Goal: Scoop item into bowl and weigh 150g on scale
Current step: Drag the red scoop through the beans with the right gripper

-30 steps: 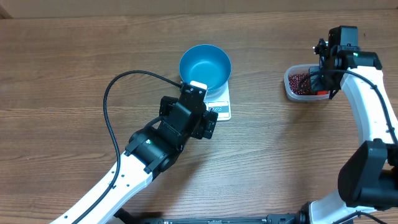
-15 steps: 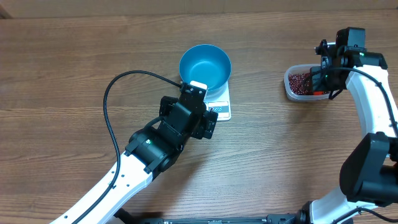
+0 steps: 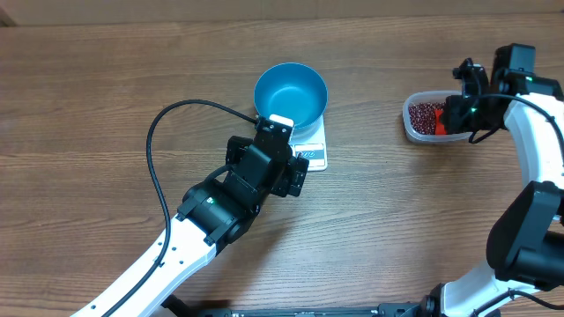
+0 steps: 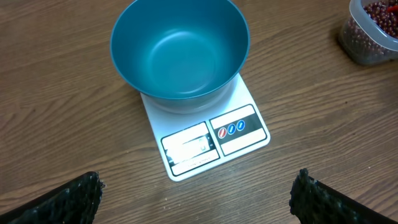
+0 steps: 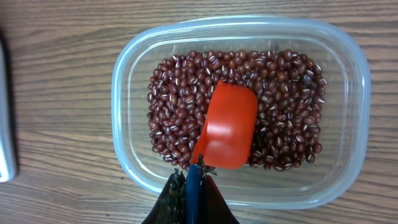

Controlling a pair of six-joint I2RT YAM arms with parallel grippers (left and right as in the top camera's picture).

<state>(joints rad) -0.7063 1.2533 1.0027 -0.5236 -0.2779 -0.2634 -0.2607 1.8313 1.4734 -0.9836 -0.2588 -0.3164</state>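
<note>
The blue bowl (image 3: 291,92) stands empty on the white scale (image 3: 311,156) at mid table. My left gripper (image 4: 199,199) hovers open just in front of the scale's display edge (image 4: 186,146), its fingertips (image 4: 78,196) wide apart over bare wood. At the right, a clear tub (image 5: 124,68) holds the dark red beans (image 5: 174,106). My right gripper (image 5: 194,186) is shut on the blue handle of an orange-red scoop (image 5: 230,127). The scoop's cup lies bottom up on the beans. In the overhead view the right gripper (image 3: 458,114) sits at the tub's right end.
The left arm's black cable (image 3: 159,141) loops over the table to the left of the bowl. Wooden table top (image 3: 379,202) lies between the scale and the tub (image 3: 412,126). The tub's corner shows at the top right of the left wrist view (image 4: 367,53).
The right gripper has turned and moved a little, and the scoop is still inside the tub. The left arm, bowl and scale have not moved.
</note>
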